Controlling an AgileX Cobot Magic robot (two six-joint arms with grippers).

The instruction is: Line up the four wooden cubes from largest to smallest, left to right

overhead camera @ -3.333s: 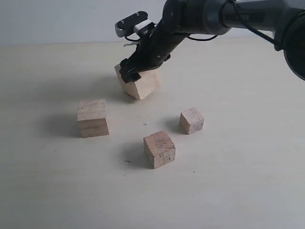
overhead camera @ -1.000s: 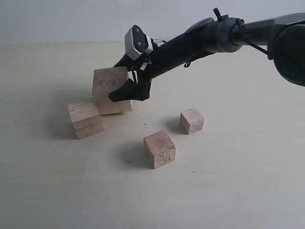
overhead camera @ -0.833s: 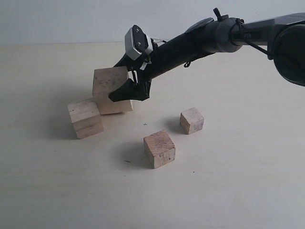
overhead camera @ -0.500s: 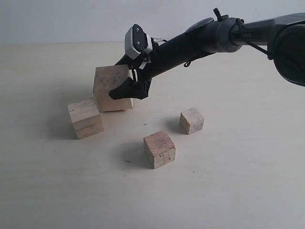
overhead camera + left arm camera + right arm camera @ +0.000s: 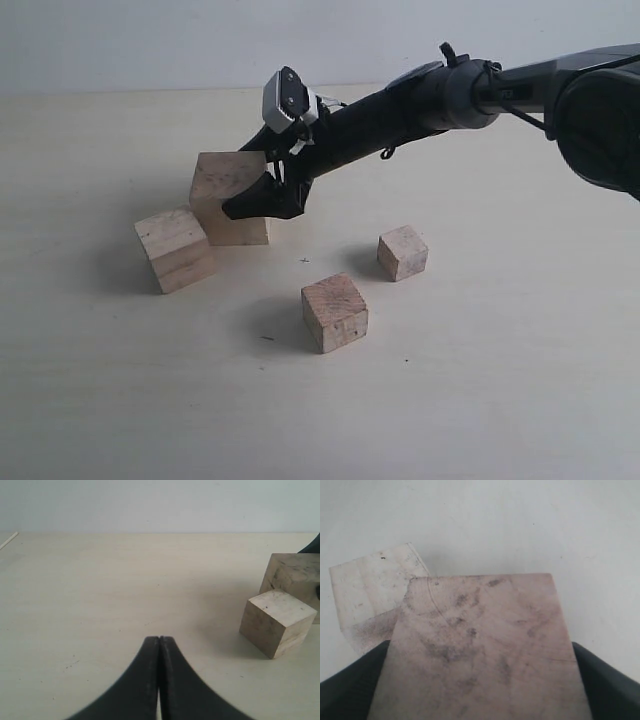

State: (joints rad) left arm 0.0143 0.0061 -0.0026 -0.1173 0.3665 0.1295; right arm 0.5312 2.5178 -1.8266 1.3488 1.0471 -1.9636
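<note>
My right jaws stand wide and pinch the largest cube (image 5: pixel 226 205), one on each side. In the outside view the far one is hidden behind the wood. This cube sits level at the back left of the worktop (image 5: pixel 500 390). I cannot tell if its underside fully rests there. At its left front corner stands the second cube (image 5: pixel 175 250), turned a little, and the two seem to touch. Half a second ago the largest cube was higher and tilted. Now it is lower, and the second cube has slid slightly to the left. The third cube (image 5: pixel 335 312) and the smallest cube (image 5: pixel 403 252) lie apart to the right, unmoved. My left jaws are pressed together above the worktop.
</note>
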